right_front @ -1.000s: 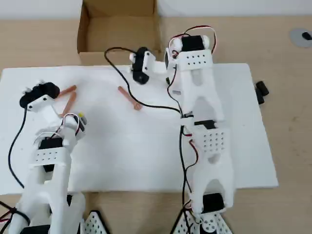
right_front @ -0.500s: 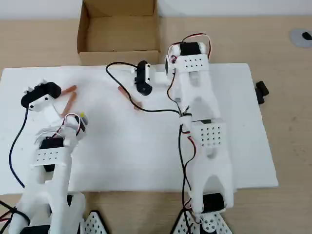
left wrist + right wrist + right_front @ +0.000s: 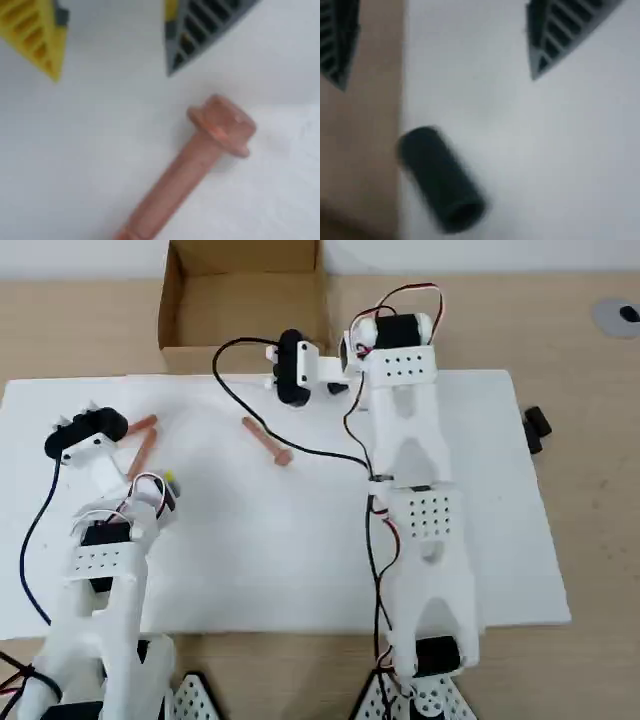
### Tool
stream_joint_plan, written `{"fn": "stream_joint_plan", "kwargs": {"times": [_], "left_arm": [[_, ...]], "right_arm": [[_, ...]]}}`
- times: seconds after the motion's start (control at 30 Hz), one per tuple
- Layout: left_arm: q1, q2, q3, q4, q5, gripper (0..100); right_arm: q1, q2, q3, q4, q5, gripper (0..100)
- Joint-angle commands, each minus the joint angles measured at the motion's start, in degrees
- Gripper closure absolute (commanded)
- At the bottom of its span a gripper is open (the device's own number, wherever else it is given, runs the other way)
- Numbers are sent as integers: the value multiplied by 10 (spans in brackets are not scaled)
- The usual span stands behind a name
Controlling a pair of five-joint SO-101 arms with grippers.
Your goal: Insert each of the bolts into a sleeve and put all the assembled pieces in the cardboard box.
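One cardboard box stands open-topped on the wooden table, just beyond the far edge of the white sheet; its brown floor is in plain sight, and none of the task's pieces lie on it. Three bolts lie flat on the sheet. A far-left bolt and a near-left bolt sit close together beside the left arm's black wrist, and a middle bolt lies well apart from them, toward the centre. The left gripper is spread wide, its yellow finger and its dark ribbed finger far from each other with nothing between them. One of the copper-coloured bolts lies on the sheet near the dark fingertip without touching it, flanged head toward the fingers; which of the two it is cannot be told. The right gripper, up near the box's front wall, is likewise released wide and grasps nothing. A black sleeve lies on its side on the sheet apart from both dark fingers, one end at the border of a brown surface. Two small black pieces rest on the table just off the sheet's right edge.
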Motion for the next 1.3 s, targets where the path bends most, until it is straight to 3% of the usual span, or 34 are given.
{"fn": "stream_joint_plan", "kwargs": {"times": [0.0, 0.2, 0.33, 0.73, 1.13, 1.27], "left_arm": [[8, 0, -22, -10, -5, 850], [8, 0, -22, -10, -5, 850], [8, 0, -22, -10, -5, 850], [8, 0, -22, -10, -6, 850], [8, 0, -22, -10, -6, 850], [8, 0, -22, -10, -6, 851]], "right_arm": [[0, 32, -28, -152, 4, 726], [-14, 186, -30, -462, 19, 786], [-25, 248, -29, -519, 19, 766], [-29, 225, -32, -412, -19, 765], [-44, 113, -30, -210, -99, 733], [-58, 109, -28, -199, -100, 733]]}}
